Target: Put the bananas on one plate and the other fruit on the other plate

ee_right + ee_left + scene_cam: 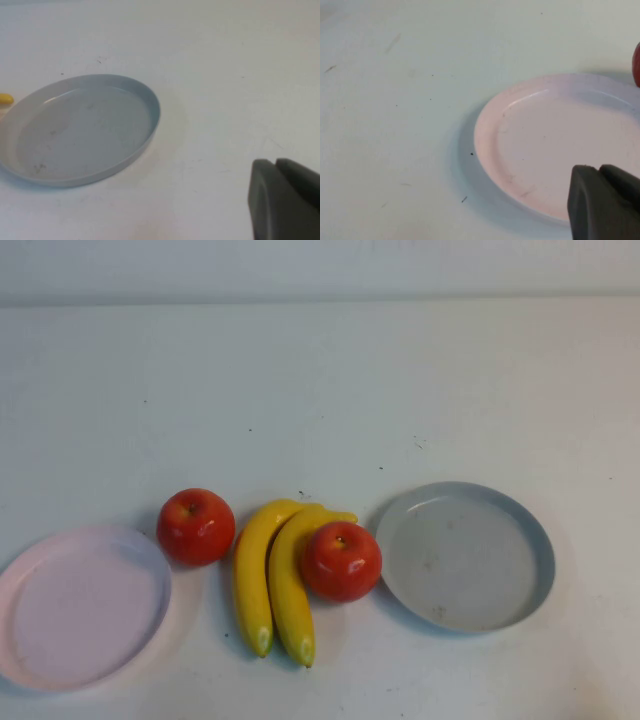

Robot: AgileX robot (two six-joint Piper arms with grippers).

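Note:
Two yellow bananas (272, 575) lie side by side on the white table between two red apples, one to their left (195, 526) and one leaning on their right side (341, 560). An empty pink plate (80, 605) sits at the front left and an empty grey plate (465, 555) at the right. Neither gripper shows in the high view. My left gripper (600, 172) is shut and empty, hovering short of the near rim of the pink plate (490, 150). My right gripper (276, 166) is shut and empty over bare table beside the grey plate (150, 107).
A banana tip (5, 99) shows past the grey plate's left side in the right wrist view. A sliver of red apple (636, 65) shows beyond the pink plate in the left wrist view. The white table stretches far behind the fruit.

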